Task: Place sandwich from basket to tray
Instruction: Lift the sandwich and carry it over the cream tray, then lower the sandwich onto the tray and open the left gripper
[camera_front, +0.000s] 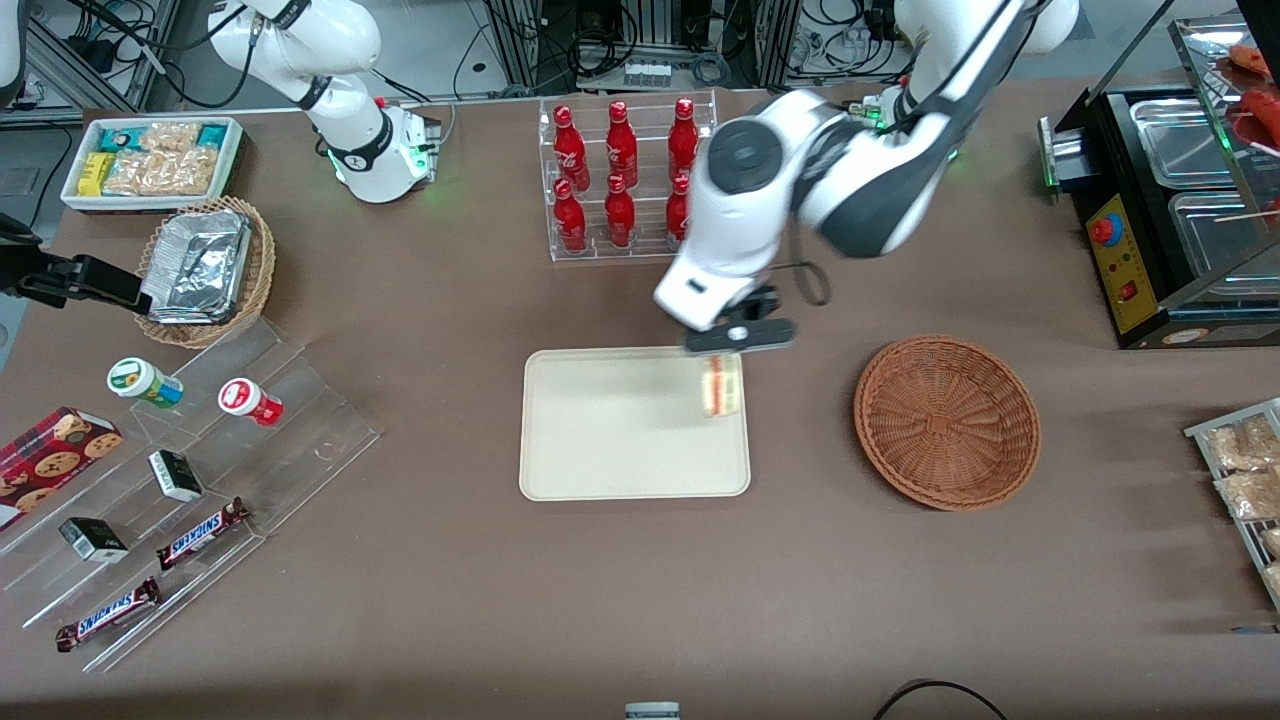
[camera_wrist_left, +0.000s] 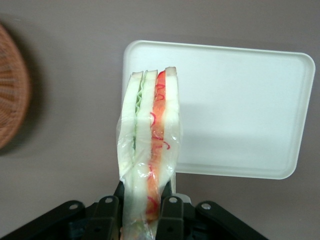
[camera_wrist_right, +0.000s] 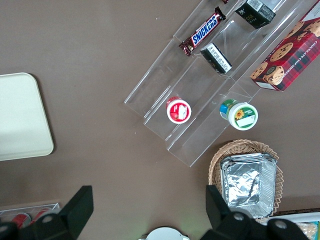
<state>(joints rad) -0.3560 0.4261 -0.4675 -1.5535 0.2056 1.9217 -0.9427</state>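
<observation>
My left gripper (camera_front: 722, 372) hangs over the edge of the cream tray (camera_front: 600, 440) that lies nearest the basket, shut on the sandwich (camera_front: 722, 386). In the left wrist view the sandwich (camera_wrist_left: 150, 145), a plastic-wrapped wedge of pale bread with green and red layers, stands pinched between the two black fingers (camera_wrist_left: 170, 215) of the gripper (camera_wrist_left: 140, 220), above the tray's rim (camera_wrist_left: 280, 172). The reddish-brown wicker basket (camera_front: 946, 420) sits empty beside the tray, toward the working arm's end; its rim shows in the wrist view (camera_wrist_left: 10, 90).
A clear rack of red bottles (camera_front: 625, 175) stands farther from the camera than the tray. A tan basket of foil containers (camera_front: 205, 270), a white snack bin (camera_front: 152, 160) and clear stepped shelves with snacks (camera_front: 170, 480) lie toward the parked arm's end. A black appliance (camera_front: 1160, 200) stands at the working arm's end.
</observation>
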